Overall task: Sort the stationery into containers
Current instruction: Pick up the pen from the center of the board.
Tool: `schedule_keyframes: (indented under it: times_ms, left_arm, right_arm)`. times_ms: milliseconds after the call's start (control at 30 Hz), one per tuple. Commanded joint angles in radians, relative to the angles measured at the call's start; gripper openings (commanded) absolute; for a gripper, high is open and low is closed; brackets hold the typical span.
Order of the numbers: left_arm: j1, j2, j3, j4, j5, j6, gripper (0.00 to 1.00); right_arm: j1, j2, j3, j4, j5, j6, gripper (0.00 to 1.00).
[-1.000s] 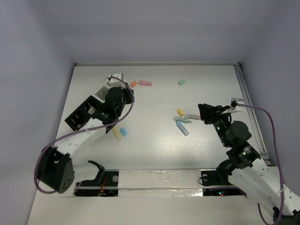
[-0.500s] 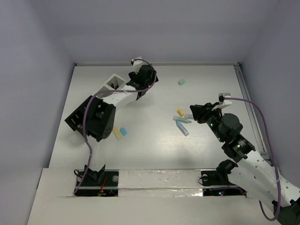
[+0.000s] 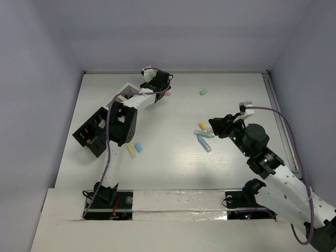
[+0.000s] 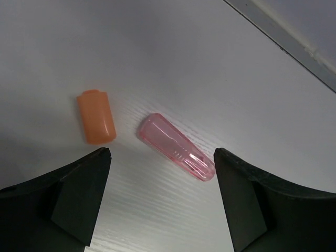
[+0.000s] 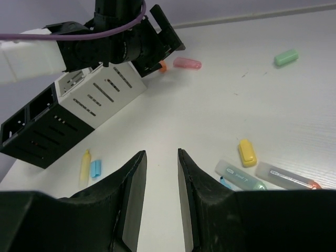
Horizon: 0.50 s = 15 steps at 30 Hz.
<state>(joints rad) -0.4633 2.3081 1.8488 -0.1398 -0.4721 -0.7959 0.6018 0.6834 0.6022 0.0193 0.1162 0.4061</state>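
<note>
Stationery [image 3: 202, 126] could scatter — your left hand [image 4: 161, 163], jaws apart, hovers over the pink stick [image 4: 176, 147], orange piece [image 4: 96, 116] just beside; closing off-centre may flick one away.

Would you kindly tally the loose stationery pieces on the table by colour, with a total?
Yellow pieces: 2
Blue pieces: 2
Green pieces: 2
Pink piece: 1
Orange piece: 1
Clear orange-tipped marker: 1
Total: 9
</note>
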Motion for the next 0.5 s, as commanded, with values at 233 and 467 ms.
schedule_keyframes:
  times_ms: [233,467]
  left_arm:
    - [0.020,0.057,0.078,-0.055,0.013,-0.078,0.76]
    - [0.020,0.105,0.133,-0.055,0.044,-0.081,0.75]
  right_arm:
    - [-0.002,0.010,0.054,0.010,-0.092,-0.015,0.36]
    - [-0.002,0.030,0.061,0.010,-0.108,-0.015,0.36]
